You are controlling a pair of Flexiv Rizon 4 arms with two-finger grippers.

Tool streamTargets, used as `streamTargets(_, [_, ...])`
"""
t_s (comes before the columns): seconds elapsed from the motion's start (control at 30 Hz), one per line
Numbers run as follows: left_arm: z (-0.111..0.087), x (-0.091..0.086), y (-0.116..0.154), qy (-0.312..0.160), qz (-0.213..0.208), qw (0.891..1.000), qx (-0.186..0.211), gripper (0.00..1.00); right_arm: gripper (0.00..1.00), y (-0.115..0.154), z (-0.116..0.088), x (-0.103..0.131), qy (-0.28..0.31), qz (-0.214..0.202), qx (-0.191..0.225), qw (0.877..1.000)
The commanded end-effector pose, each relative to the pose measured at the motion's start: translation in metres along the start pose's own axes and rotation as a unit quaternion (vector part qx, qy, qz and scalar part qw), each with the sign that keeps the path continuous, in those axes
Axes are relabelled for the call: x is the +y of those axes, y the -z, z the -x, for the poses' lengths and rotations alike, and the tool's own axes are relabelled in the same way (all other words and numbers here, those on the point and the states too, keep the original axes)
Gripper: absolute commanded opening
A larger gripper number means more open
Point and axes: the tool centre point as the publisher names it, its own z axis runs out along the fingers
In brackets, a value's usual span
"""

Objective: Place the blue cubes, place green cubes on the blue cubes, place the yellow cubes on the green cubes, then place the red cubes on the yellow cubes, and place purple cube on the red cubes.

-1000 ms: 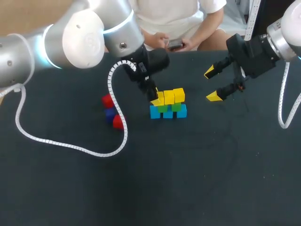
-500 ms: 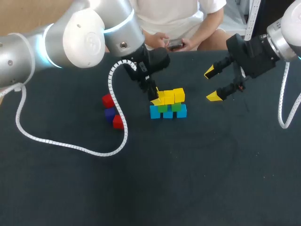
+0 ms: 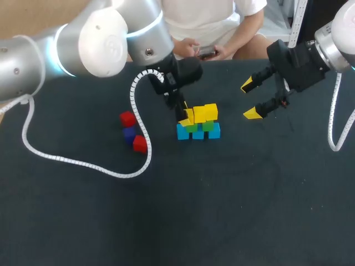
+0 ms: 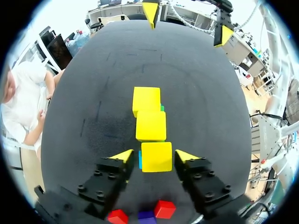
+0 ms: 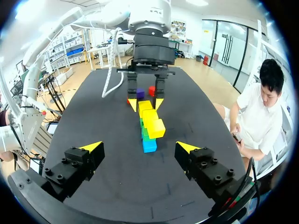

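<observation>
A stack stands mid-table: a row of blue cubes (image 3: 198,133), green cubes (image 3: 207,126) on them, and three yellow cubes (image 3: 204,113) on top. My left gripper (image 3: 184,115) is open around the end yellow cube (image 4: 157,157), its yellow fingertips (image 4: 123,156) a small gap off each side. That cube rests on the stack. Two red cubes (image 3: 128,118) (image 3: 140,143) and a purple cube (image 3: 130,133) lie left of the stack. My right gripper (image 3: 253,100) hangs open and empty right of the stack, which lies ahead of it (image 5: 140,146) with the left gripper (image 5: 145,103) beyond.
The left arm's white cable (image 3: 83,163) loops over the table left of the loose cubes. The dark tabletop (image 3: 222,210) spreads wide in front of the stack.
My left gripper's fingers have spread apart, letting go of the end yellow cube, which stays on the stack. The right arm has not moved.
</observation>
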Motion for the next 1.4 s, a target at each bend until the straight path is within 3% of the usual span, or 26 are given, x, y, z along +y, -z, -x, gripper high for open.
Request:
streamTargets(0.03, [0.001,0.003,0.000,0.001,-0.003,1.000,0.001,1.00,1.00,0.000,0.000,0.001,0.000,-0.001,-0.001,1.000])
streamTargets(0.3, [0.001,0.003,0.005,0.000,0.007,1.000,-0.008,1.00,1.00,0.000,0.000,0.001,0.000,-0.001,-0.001,1.000])
streamTargets(0.67, [-0.007,-0.008,0.033,-0.015,0.061,0.997,-0.049,1.00,1.00,0.000,0.000,0.001,0.000,-0.001,-0.001,1.000])
streamTargets(1.13, [-0.024,-0.027,0.058,-0.064,0.081,0.988,-0.112,1.00,1.00,0.000,0.000,0.001,0.000,-0.001,-0.001,1.000])
streamTargets(1.4, [-0.037,-0.036,0.068,-0.055,0.090,0.986,-0.126,1.00,1.00,0.000,0.000,0.001,0.000,-0.001,-0.001,1.000])
